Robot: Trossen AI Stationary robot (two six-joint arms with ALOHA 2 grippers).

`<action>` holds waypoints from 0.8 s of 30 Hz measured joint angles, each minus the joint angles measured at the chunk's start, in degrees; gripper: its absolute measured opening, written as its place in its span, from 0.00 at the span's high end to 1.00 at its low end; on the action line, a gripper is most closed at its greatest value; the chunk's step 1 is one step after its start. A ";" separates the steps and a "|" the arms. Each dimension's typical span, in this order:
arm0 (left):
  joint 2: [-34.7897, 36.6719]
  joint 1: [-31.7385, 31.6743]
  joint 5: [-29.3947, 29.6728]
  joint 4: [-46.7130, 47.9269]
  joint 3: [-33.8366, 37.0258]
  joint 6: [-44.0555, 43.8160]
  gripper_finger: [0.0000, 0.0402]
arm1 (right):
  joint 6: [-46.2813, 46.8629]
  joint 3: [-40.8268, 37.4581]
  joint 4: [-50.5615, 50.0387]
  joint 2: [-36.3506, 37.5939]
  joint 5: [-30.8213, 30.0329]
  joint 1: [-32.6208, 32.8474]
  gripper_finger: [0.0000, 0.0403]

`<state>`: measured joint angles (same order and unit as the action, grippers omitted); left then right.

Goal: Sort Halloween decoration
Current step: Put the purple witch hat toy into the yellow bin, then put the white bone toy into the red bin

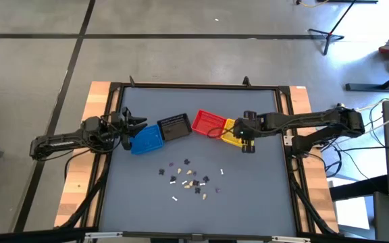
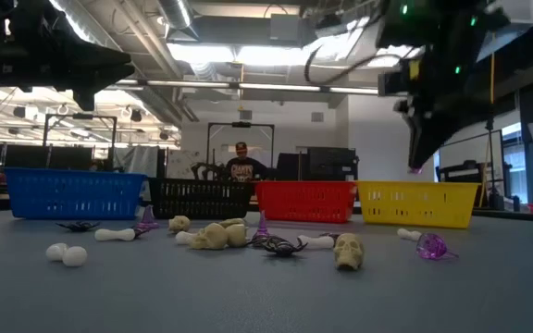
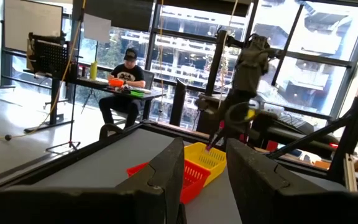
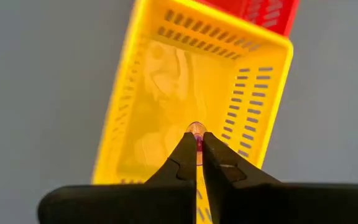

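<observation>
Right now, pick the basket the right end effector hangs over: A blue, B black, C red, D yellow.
D: the right end effector, shut on a small purple trinket, hangs above the yellow basket, whose floor fills the right wrist view.

A workshop room with a grey concrete floor (image 1: pixel 181 40) crossed by dark seams. A tripod stand (image 1: pixel 329 34) rests on the floor beyond the table. The grey table (image 1: pixel 201 216) has a black frame and pale wooden side boards (image 1: pixel 76 189). Overhead, bright ceiling lights (image 2: pixel 248 54) glow among exposed pipes and ducts. Tall windows (image 3: pixel 179 56) with dark frames look out on a neighbouring building. Near them a person (image 3: pixel 123 84) in a cap sits at a desk (image 3: pixel 120 92) cluttered with items. A whiteboard (image 3: pixel 33 25) hangs on the wall beside the windows. Another person (image 2: pixel 241 166) sits far behind the table
</observation>
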<state>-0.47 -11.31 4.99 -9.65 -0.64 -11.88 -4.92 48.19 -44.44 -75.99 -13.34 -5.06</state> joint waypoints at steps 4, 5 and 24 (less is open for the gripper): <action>-0.02 -0.02 0.00 0.02 0.00 0.00 0.72 | 0.10 -1.95 1.97 -0.55 0.21 -2.24 0.93; 0.00 -0.01 0.00 0.07 0.00 0.00 0.72 | 0.11 -1.93 2.17 -0.68 0.40 -2.49 0.92; 0.00 -0.02 0.02 0.09 0.00 0.00 0.72 | 6.29 2.42 1.87 -0.76 5.19 -2.84 0.59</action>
<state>-0.47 -11.33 5.02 -9.56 -0.64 -11.88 1.37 50.61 -42.56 -76.75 -8.16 -7.90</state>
